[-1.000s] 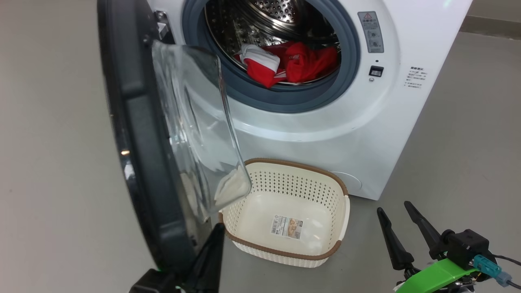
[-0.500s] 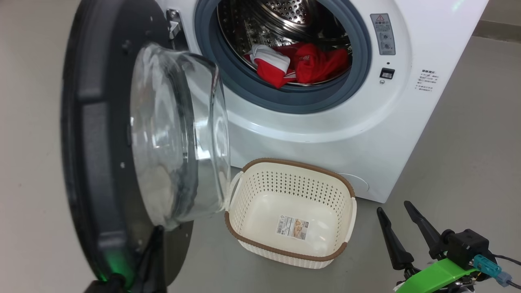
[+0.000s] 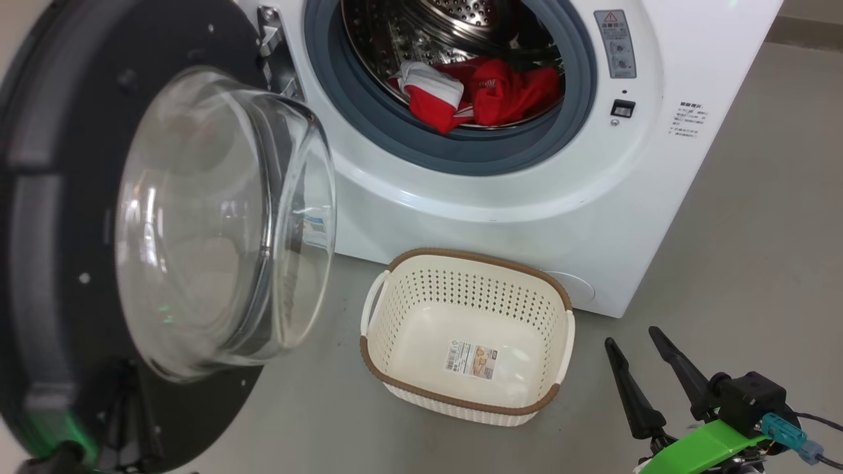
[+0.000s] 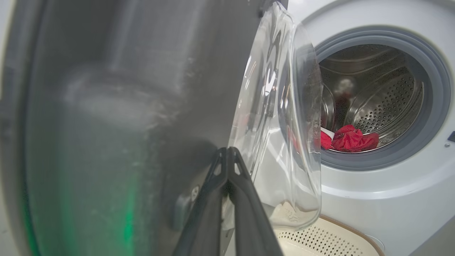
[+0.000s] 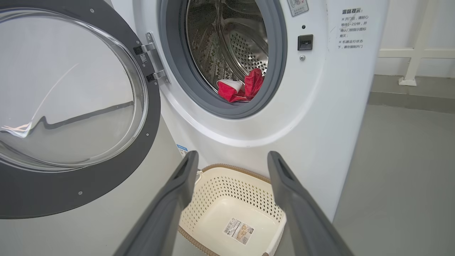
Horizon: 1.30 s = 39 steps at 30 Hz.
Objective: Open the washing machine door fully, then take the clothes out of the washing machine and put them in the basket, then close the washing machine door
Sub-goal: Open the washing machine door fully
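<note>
The left gripper (image 4: 227,156), fingers pressed together, points at the dark inner face of the washing machine door (image 3: 39,197), beside its glass bowl (image 3: 217,224). The right gripper (image 3: 631,337) hangs low at the right, fingers spread wide, holding nothing. The door stands open leftward; red clothes (image 3: 487,92) lie in the drum (image 3: 428,26) of the washing machine (image 3: 527,217). The cream basket (image 3: 461,257) sits on the floor (image 3: 724,263) just before the machine.

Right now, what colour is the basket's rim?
Brown, on the cream basket; the head view shows it best.
</note>
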Motion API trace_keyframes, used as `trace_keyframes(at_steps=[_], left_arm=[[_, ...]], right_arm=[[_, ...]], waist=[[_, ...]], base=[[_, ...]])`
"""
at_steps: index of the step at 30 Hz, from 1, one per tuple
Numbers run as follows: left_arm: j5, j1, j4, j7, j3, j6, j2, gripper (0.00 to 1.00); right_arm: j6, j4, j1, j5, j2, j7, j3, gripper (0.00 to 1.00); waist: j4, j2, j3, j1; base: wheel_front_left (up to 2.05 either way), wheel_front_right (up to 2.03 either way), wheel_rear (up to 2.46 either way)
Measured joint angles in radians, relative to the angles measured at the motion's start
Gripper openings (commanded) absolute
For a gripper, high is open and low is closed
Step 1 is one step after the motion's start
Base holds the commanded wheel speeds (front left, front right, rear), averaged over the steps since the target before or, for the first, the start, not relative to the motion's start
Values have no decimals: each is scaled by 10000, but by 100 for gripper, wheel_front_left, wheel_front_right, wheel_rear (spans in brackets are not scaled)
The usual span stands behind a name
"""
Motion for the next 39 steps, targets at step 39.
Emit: trace_keyframes(at_steps=[39], left_arm=[[1695, -3619, 2683, -13, 5572, -1302, 493, 0]], right_arm=[[0, -144, -824, -86, -573, -2, 82, 100]], waist=[[-392, 0, 1486, 0]], base=[[0, 0, 0]])
